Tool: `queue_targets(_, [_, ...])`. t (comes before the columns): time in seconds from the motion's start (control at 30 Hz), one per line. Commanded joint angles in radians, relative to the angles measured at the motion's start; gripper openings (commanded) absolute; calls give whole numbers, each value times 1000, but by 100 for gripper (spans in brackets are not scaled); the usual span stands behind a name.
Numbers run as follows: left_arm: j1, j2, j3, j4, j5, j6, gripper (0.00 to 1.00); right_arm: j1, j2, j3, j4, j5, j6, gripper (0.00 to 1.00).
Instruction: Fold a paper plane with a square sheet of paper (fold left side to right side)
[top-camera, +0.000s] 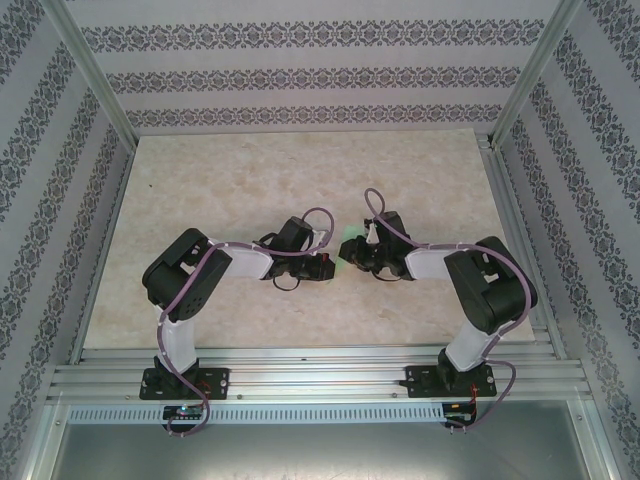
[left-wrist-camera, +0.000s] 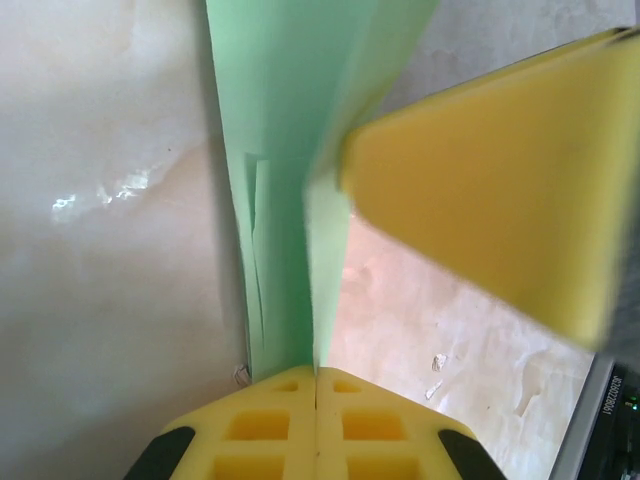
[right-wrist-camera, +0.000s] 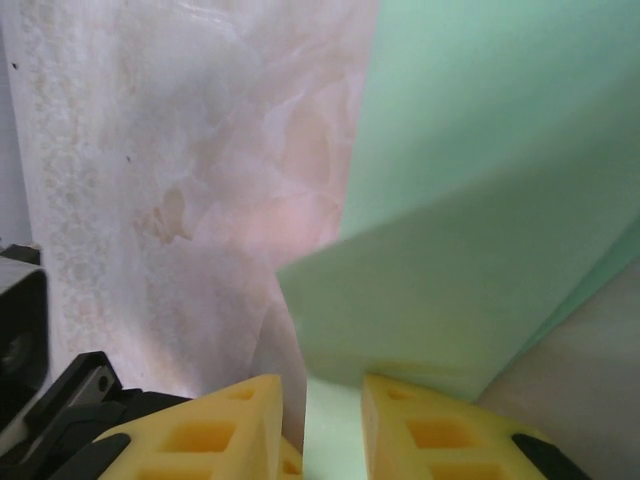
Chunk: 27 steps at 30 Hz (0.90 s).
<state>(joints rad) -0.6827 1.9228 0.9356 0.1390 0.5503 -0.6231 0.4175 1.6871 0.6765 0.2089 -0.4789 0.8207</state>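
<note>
The folded paper (left-wrist-camera: 285, 150) was found over the middle of the table (top-camera: 250, 180), between the two grippers. The left gripper (left-wrist-camera: 316, 385) was closed tightly on one end of it. The jaws of the right gripper (right-wrist-camera: 322, 400) were seen narrowly apart with paper between them; whether it was gripped there could not be told.

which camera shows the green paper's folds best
Left wrist: the paper rises from the shut left gripper, its folded layers and edges clear. Right wrist shows its broad plain faces close up. From the top it is a tiny green patch.
</note>
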Motion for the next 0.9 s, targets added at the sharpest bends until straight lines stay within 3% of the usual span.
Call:
queue_targets(0.0, [14,11,-31,76,23,-38,0,-27,-75,-18,-14,18,-20,28])
queue_targets(0.27, [56,53,-62,240,163,-146,0,-59,-127,-25,-84,22,-85,29])
queue_targets(0.87, [109,103,-26,255,265,-286,0,-6,15,60,10,5,-64,28])
